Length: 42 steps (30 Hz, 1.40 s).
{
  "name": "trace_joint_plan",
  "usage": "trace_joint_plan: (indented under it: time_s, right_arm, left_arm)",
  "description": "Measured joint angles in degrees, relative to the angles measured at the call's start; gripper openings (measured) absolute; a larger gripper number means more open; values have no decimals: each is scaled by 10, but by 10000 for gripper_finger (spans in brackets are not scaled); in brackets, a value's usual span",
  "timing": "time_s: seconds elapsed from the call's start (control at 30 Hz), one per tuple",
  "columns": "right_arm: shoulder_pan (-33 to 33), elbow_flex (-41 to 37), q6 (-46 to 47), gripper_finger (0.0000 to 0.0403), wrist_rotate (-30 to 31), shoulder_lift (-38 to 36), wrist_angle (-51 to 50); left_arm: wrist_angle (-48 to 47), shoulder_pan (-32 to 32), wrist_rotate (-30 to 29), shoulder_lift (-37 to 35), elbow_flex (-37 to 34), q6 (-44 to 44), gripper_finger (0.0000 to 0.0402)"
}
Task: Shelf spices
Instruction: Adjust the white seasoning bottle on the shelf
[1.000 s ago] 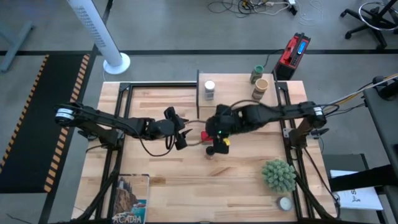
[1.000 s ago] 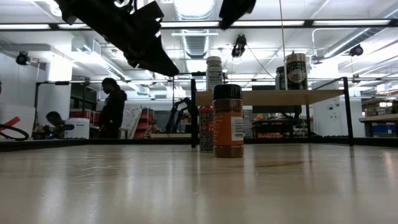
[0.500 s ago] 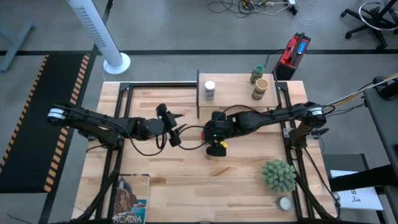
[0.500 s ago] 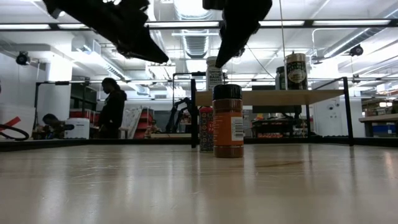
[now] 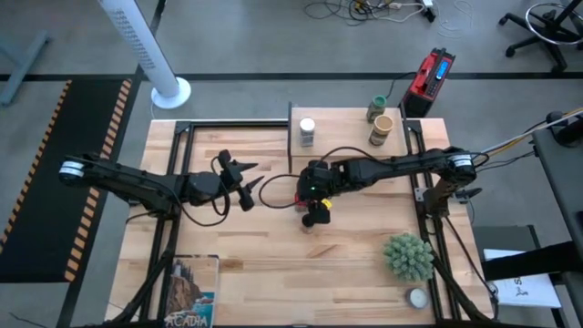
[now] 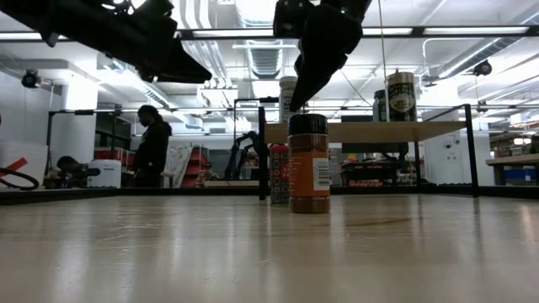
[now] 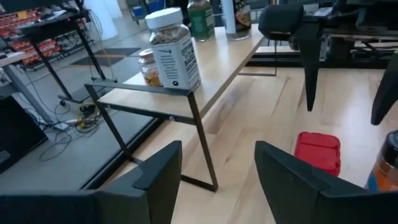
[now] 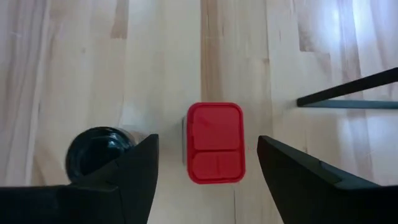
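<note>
Near the middle of the tabletop, the right gripper hung over the red square tin, fingers wide apart (tin between them, untouched). The black-lidded jar stood just beside. The left gripper waited open nearby.

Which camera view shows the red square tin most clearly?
The right wrist view: the red square tin lies centred between the open right hand fingers, lid fully visible. The left wrist view shows it obliquely. The low view shows only a sliver; the high view mostly hides it.
</note>
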Motion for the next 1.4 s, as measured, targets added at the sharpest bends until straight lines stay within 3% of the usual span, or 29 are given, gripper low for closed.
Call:
trace_joint_plan:
  time_s: [0.27, 0.6, 1.0, 1.4]
  right_arm:
    - [-17, 29, -38, 258, 12, -24, -1]
    - [-99, 101, -90, 259, 27, -78, 1]
    - [-175, 120, -125, 245, 26, -72, 28]
    - [-214, 127, -155, 272, -11, -70, 27]
  left_arm:
    - [21, 3, 0, 3, -8, -3, 192]
    - [24, 4, 1, 5, -6, -18, 192]
    - [25, 5, 1, 5, -6, -22, 192]
    - [25, 6, 1, 5, -6, -22, 192]
